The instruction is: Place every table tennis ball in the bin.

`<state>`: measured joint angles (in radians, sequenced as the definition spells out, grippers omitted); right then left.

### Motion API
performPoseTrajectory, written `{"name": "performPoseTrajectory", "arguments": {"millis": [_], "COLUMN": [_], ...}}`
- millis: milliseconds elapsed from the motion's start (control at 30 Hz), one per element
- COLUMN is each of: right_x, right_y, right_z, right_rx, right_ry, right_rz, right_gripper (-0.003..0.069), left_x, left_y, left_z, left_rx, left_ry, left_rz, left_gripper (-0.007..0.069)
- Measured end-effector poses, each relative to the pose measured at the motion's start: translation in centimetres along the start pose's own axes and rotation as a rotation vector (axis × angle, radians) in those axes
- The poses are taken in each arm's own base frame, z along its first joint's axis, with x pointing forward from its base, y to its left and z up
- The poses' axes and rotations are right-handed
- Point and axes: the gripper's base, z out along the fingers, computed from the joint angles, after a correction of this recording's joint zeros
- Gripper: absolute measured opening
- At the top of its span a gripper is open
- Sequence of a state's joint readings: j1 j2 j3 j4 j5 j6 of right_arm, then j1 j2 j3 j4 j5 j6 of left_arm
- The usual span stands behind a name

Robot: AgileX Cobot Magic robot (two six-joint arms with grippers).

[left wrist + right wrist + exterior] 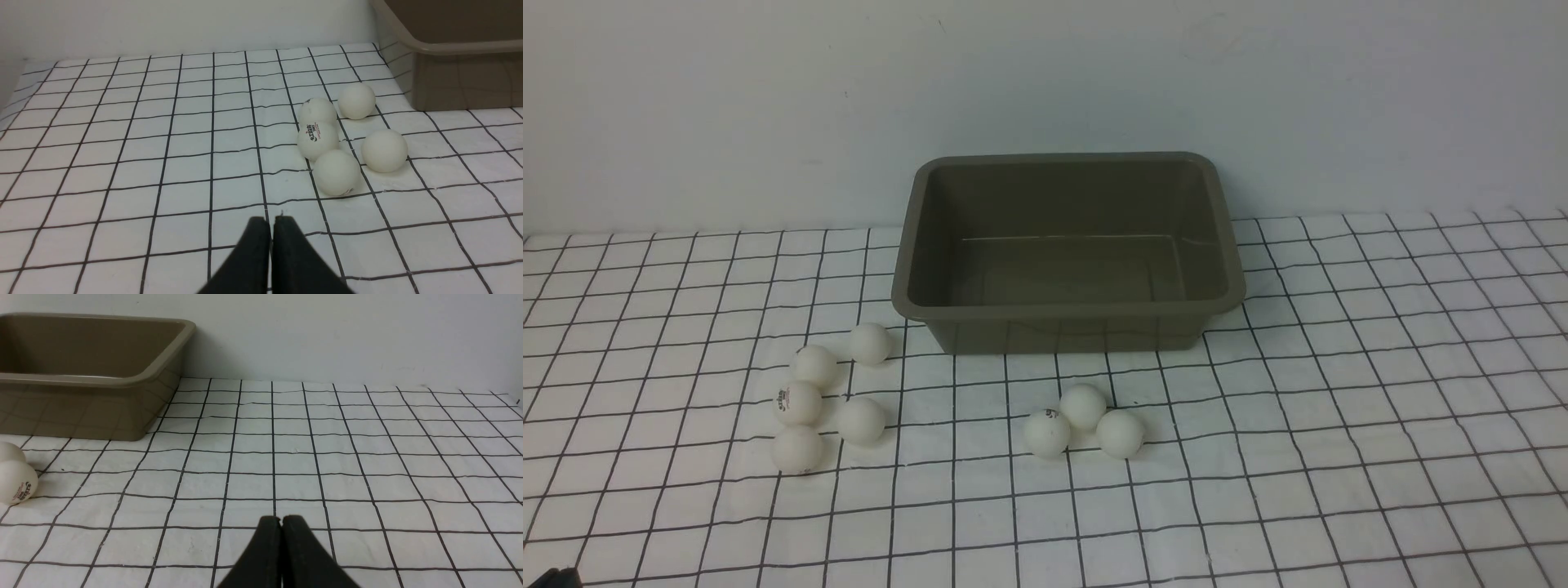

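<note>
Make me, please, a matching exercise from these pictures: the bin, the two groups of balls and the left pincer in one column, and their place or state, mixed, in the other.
Column one:
1. bin
2. five-ball group
3. three-ball group
4. left pincer

Column two:
a. shut, holding nothing
b. in front of the bin's middle
c. empty inside
d. near the bin's left front corner

Pairs: 1-c, 2-d, 3-b, 4-a
</note>
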<state>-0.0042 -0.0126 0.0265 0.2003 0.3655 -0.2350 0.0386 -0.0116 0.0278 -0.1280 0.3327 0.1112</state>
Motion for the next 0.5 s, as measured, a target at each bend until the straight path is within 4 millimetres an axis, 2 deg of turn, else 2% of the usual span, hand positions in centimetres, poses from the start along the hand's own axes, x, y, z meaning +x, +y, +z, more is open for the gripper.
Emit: {"name": "performPoseTrajectory", "arguments": {"millis": [200,400,500], "right_x": [0.0,0.0,0.0], "right_y": [0.0,0.0,0.1], "right_z": [0.0,0.0,0.0], "right_rx": [0.003,0.003,-0.013], "right_ry": [0.005,0.005,0.001], "right_rz": [-0.015,-0.013,0.08], "right_gripper": [-0.0018,-0.0018,-0.0018], "left_x": [-0.1,-0.6,-1.2], "left_y": [-0.3,-1.5,-1.9], "left_z": [0.0,-0.1,-0.3], "left_rx": [0.036,0.182,0.255], "left_ry": [-0.007,-0.015,-0.032], "left_rz": [-0.117,-0.651,-0.891], "left_gripper": [-0.0004,-0.0004,-0.0004]}}
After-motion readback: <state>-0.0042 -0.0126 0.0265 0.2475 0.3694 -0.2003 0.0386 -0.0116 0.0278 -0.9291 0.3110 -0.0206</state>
